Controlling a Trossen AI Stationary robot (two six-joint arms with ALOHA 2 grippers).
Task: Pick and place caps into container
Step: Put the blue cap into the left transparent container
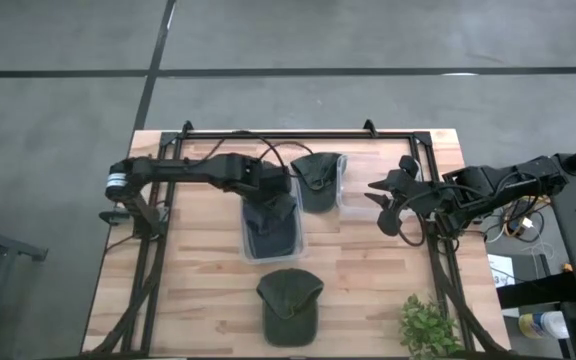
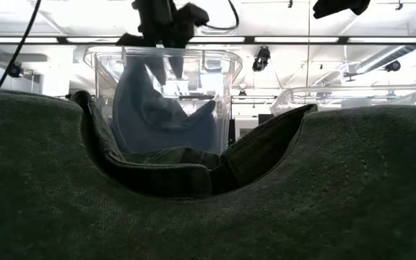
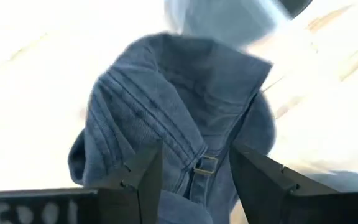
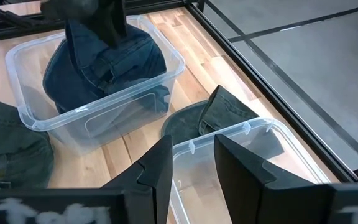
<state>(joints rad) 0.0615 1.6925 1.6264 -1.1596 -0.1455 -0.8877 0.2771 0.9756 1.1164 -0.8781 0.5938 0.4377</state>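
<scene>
Inside clear container (image 1: 249, 243), slate-blue cap (image 1: 271, 228).

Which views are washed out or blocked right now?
Left wrist view: table blown out white around the blue cap, far edge blurred. Low view: an olive cap fills the foreground; bright ceiling lights backlight the container. High and right wrist views read clearly.

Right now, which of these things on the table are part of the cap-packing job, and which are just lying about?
Part of the job:
- blue cap in the clear container
- green cap on the table
- second green cap
- second clear bin
- left fingers, open over the blue cap

Just lying about:
- potted plant
</scene>
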